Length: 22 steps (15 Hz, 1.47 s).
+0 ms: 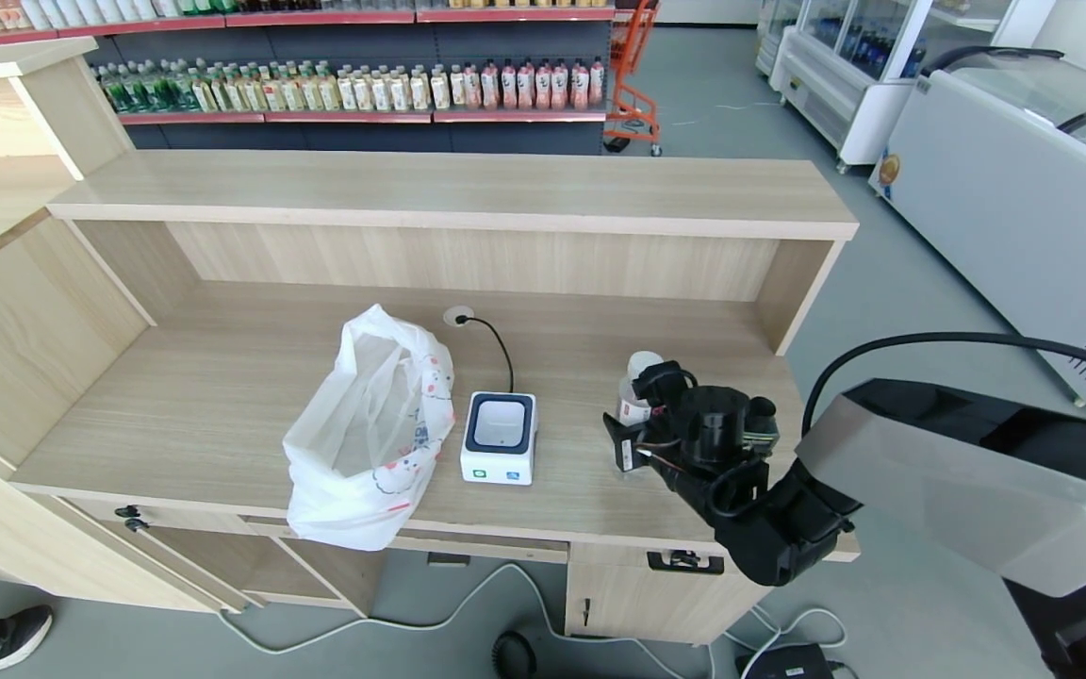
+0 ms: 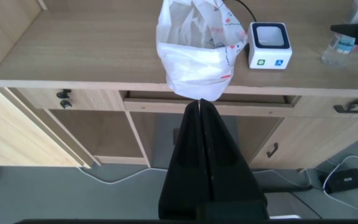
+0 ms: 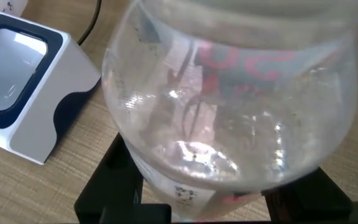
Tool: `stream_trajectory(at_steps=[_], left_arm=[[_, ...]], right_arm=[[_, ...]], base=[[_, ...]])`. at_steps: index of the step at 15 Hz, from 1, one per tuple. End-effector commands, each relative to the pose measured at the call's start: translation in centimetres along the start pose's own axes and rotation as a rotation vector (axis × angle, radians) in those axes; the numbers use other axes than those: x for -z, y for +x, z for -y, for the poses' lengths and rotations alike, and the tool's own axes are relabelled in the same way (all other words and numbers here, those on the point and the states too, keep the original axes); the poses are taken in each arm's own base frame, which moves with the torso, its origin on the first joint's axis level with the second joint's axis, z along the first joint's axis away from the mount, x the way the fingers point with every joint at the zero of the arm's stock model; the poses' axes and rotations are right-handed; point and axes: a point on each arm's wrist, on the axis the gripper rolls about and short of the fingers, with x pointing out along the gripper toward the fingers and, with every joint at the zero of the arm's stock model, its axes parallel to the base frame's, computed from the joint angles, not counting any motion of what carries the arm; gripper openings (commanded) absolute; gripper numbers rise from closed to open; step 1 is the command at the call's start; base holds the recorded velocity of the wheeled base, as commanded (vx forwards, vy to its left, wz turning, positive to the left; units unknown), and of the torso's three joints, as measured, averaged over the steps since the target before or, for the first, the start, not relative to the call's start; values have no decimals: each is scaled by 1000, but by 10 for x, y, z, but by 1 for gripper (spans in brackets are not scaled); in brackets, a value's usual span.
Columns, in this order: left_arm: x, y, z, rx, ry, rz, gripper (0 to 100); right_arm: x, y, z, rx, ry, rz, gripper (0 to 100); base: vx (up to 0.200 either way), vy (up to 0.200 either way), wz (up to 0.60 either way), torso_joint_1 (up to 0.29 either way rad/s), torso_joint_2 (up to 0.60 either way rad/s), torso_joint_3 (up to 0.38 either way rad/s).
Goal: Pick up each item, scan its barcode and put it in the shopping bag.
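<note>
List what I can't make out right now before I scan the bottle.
Barcode on the bottle: right wrist view, label cut off by the edge.
Base of the bottle: head view, behind the right gripper.
Bottom of the shopping bag: head view, under its own folds.

- We see a light wooden counter [image 1: 222,405] with a raised ledge [image 1: 449,193] along its far side.
- Under its front edge we find a drawer [image 2: 204,104] and cabinet fronts with black handles [image 1: 684,562].
- Behind it stands a store shelf [image 1: 354,118] lined with drink bottles [image 1: 354,90].
- An orange trolley [image 1: 635,85] stands beside that shelf.
- On the right we make out white chest freezers [image 1: 1005,179].
- A white cable [image 1: 468,604] lies on the grey floor [image 1: 882,283].
</note>
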Motion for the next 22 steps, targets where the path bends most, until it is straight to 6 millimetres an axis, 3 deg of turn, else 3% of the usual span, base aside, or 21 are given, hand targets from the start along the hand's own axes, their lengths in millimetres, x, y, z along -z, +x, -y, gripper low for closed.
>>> stream_trajectory(at_steps=[1, 4, 5, 8, 9, 12, 13, 15, 16, 18, 19, 22], left_arm=[[0, 0, 0, 0, 0, 0, 0], [0, 0, 0, 0, 0, 0, 0], [0, 0, 0, 0, 0, 0, 0], [0, 0, 0, 0, 0, 0, 0], [0, 0, 0, 0, 0, 0, 0], [0, 0, 0, 0, 0, 0, 0], [0, 0, 0, 0, 0, 0, 0], [0, 0, 0, 0, 0, 0, 0], [0, 0, 0, 0, 0, 0, 0], [0, 0, 0, 0, 0, 0, 0], [0, 0, 0, 0, 0, -2, 0], [0, 0, 0, 0, 0, 0, 0]], right_arm=[[10, 1, -2, -5, -5, -28, 0], [-9, -3, -4, -13, 17, 18, 0], [-32, -10, -1, -13, 71, 70, 0], [-75, -24, 27, -34, 229, 166, 0], [-97, -39, 48, -78, 253, 193, 0], [-137, -75, 70, -184, 301, 240, 0], [-157, -98, 79, -286, 326, 282, 0], [-175, -125, 90, -410, 324, 318, 0], [-190, -156, 101, -546, 325, 343, 0], [-208, -203, 101, -710, 343, 359, 0], [-222, -241, 98, -854, 386, 351, 0], [-236, -294, 80, -1072, 337, 356, 0]], base=[[0, 0, 0, 0, 0, 0], [0, 0, 0, 0, 0, 0], [0, 0, 0, 0, 0, 0], [0, 0, 0, 0, 0, 0], [0, 0, 0, 0, 0, 0], [0, 0, 0, 0, 0, 0], [0, 0, 0, 0, 0, 0], [0, 0, 0, 0, 0, 0], [0, 0, 0, 0, 0, 0], [0, 0, 0, 0, 0, 0], [0, 0, 0, 0, 0, 0], [0, 0, 0, 0, 0, 0]])
